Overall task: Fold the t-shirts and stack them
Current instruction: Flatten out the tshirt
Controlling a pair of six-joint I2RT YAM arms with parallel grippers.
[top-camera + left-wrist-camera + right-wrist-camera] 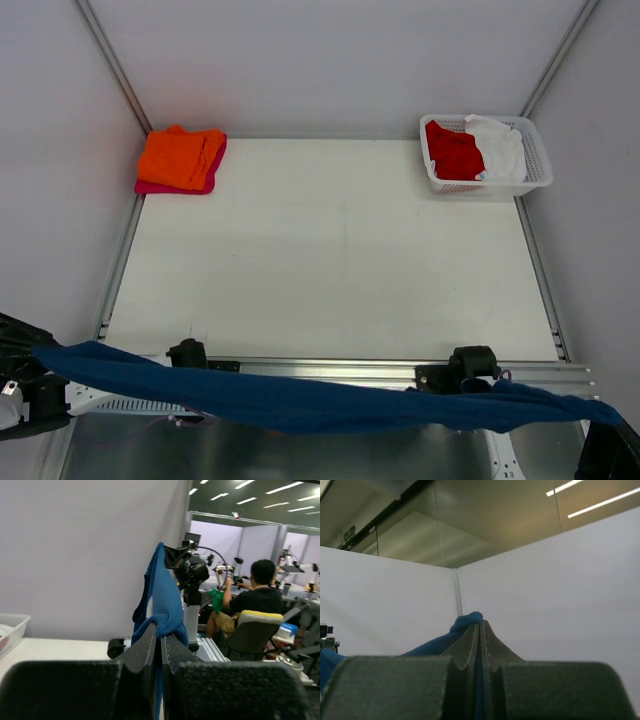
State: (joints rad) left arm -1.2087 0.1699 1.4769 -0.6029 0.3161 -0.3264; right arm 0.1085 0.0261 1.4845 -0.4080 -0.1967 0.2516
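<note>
The navy blue t-shirt (300, 400) hangs stretched in a long sagging band above the table's near edge, over the arm bases. My left gripper (38, 356) is shut on its left end, and the wrist view shows cloth (165, 600) bunched above the closed tips of that gripper (161, 632). My right gripper (603, 418) is shut on the right end, where a blue fold (465, 622) pokes out of the closed gripper (481, 625). An orange t-shirt (180, 155) lies folded on a magenta-pink one (165, 187) at the far left corner. Red (453, 148) and white (500, 145) t-shirts sit in the basket.
The white lattice basket (540, 165) stands at the table's far right corner. Arm bases (188, 352) (472, 365) sit on the metal rail along the near edge. White walls enclose the table on three sides. A seated person (255, 600) shows beyond the cell.
</note>
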